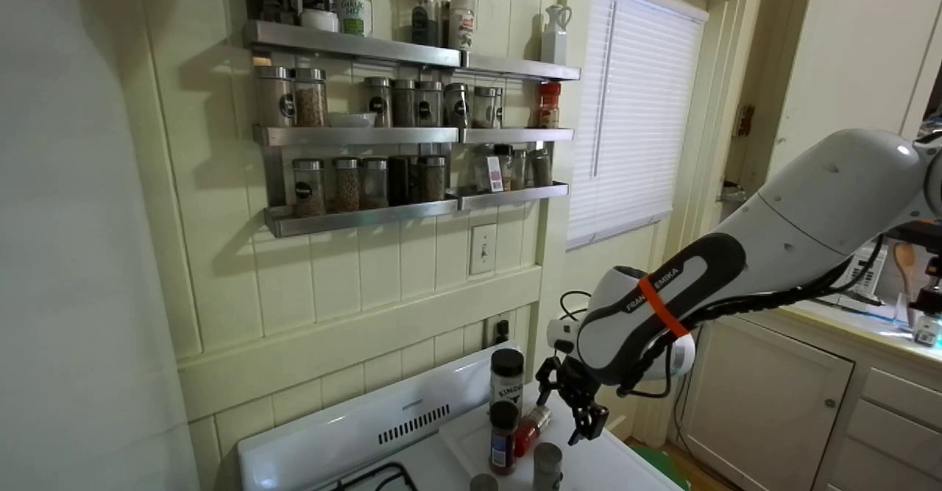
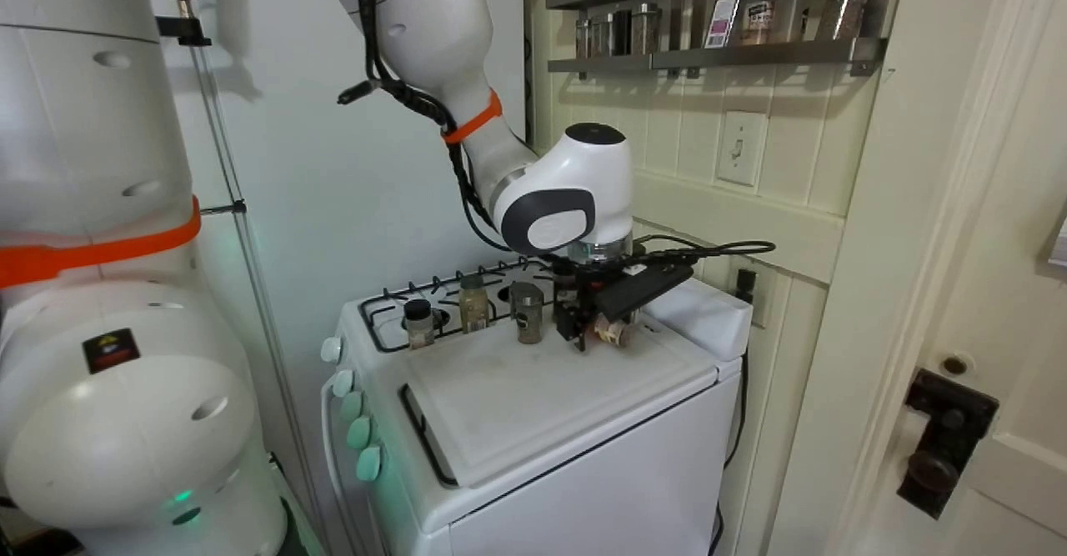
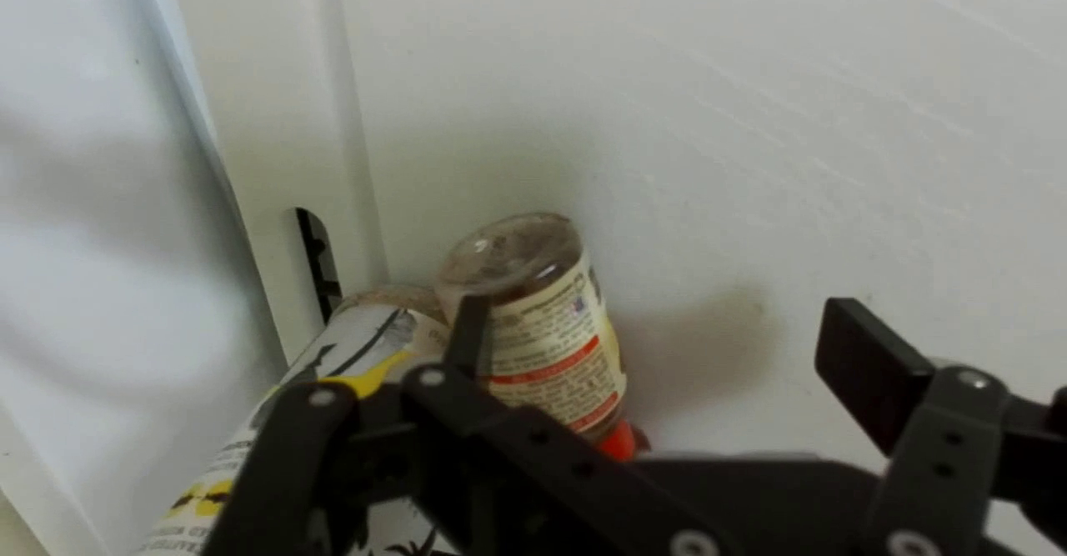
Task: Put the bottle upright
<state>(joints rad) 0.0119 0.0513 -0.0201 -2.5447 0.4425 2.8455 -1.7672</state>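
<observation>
The bottle (image 1: 533, 429) lies on its side on the white stove-top cover, red cap towards the burners. In the wrist view the bottle (image 3: 550, 348) shows its clear base, cream label with red bands and part of the red cap. It also shows in an exterior view (image 2: 613, 331), partly behind the gripper. My gripper (image 1: 565, 416) is open and just above the bottle. In the wrist view the gripper (image 3: 658, 331) has its left finger overlapping the bottle's left side and its right finger well apart over the white surface. Nothing is held; contact cannot be told.
A tall dark-capped bottle (image 1: 507, 384) stands close behind the lying bottle. An upright dark-topped, reddish bottle (image 1: 503, 439) stands beside its cap. A grey-lidded jar (image 2: 527, 314) and further jars (image 2: 473, 302) stand nearby. The stove's back panel (image 2: 700, 314) rises behind.
</observation>
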